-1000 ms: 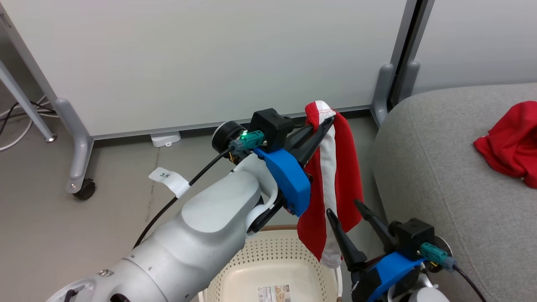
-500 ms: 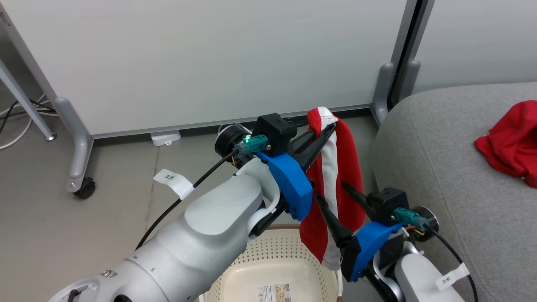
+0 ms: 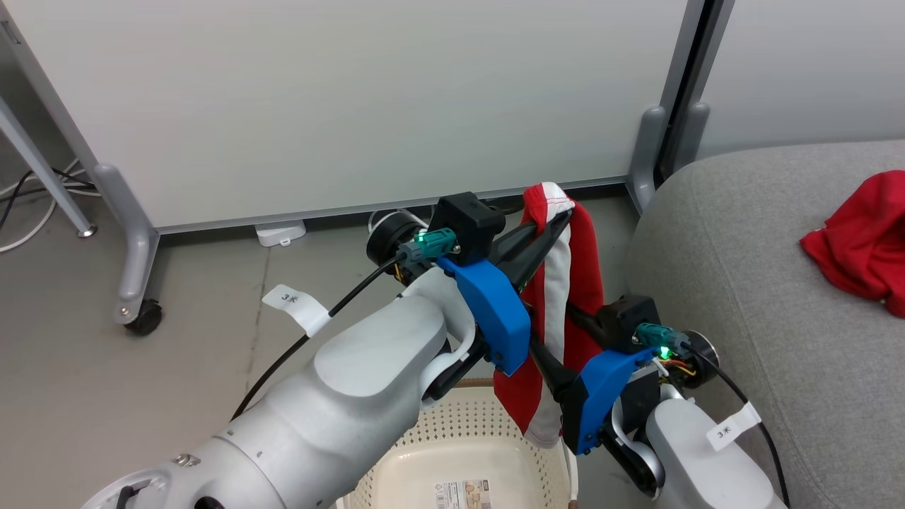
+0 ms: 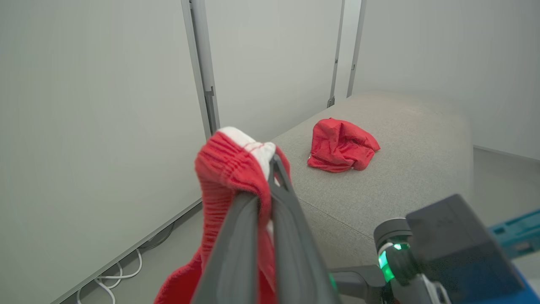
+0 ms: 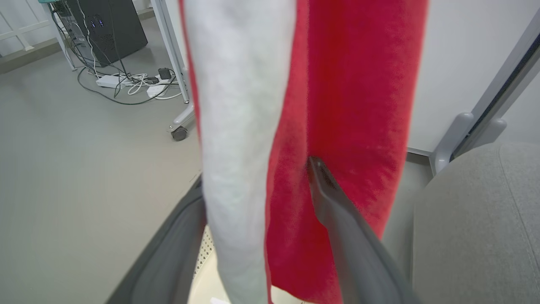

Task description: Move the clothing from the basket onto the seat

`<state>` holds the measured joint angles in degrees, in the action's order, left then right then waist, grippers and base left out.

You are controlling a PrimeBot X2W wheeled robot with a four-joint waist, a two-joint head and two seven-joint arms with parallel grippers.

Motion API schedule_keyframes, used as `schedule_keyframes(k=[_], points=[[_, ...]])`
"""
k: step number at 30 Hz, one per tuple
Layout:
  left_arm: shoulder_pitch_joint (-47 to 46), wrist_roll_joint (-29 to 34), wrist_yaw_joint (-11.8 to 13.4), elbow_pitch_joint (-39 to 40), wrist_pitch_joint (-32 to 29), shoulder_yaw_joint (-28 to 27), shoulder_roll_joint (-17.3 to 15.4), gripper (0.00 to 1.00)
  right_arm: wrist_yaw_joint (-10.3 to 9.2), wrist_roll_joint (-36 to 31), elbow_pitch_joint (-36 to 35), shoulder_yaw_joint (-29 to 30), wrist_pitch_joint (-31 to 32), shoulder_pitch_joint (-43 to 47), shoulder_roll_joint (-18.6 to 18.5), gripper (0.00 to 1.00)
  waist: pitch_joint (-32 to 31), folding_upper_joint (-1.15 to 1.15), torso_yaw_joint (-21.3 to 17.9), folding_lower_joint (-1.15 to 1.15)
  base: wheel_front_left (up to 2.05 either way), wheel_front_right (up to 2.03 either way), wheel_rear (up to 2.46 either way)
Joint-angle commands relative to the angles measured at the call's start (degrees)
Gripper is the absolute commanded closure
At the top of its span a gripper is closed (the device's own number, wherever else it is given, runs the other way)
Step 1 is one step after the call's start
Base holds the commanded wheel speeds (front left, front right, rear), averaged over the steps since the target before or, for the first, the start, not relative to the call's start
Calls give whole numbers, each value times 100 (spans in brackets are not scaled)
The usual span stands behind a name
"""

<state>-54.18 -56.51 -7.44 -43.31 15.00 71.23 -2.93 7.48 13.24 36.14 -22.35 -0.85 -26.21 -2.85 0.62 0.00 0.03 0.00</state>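
One striped garment (image 3: pixel 560 290), left gripper (image 3: pixel 561 214) clamped on its top, right gripper (image 5: pixel 257 177) wide open around it

Head view: the basket (image 3: pixel 452 431) sits on the floor (image 3: pixel 141 396) at bottom centre, with the sofa (image 3: pixel 742 283) just beside it on the right of the frame. At centre, the hanging garment (image 3: pixel 585 268) dangles from the left gripper (image 3: pixel 562 215), its lower end above the basket's right side. Lower down, the right gripper (image 3: pixel 555 322) has one finger on each side of it. A second garment (image 3: pixel 859 240) lies on the sofa at the right edge. A partition panel (image 3: pixel 339 106) stands behind, across the top.
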Motion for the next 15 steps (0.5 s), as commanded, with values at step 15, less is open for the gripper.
schedule_keyframes(k=[15], points=[[-40,-62,-4,-70,28,31,5,100,3,414,582,-312,-462,-338,-7,100,-68,0,-66,0,0,0,0]])
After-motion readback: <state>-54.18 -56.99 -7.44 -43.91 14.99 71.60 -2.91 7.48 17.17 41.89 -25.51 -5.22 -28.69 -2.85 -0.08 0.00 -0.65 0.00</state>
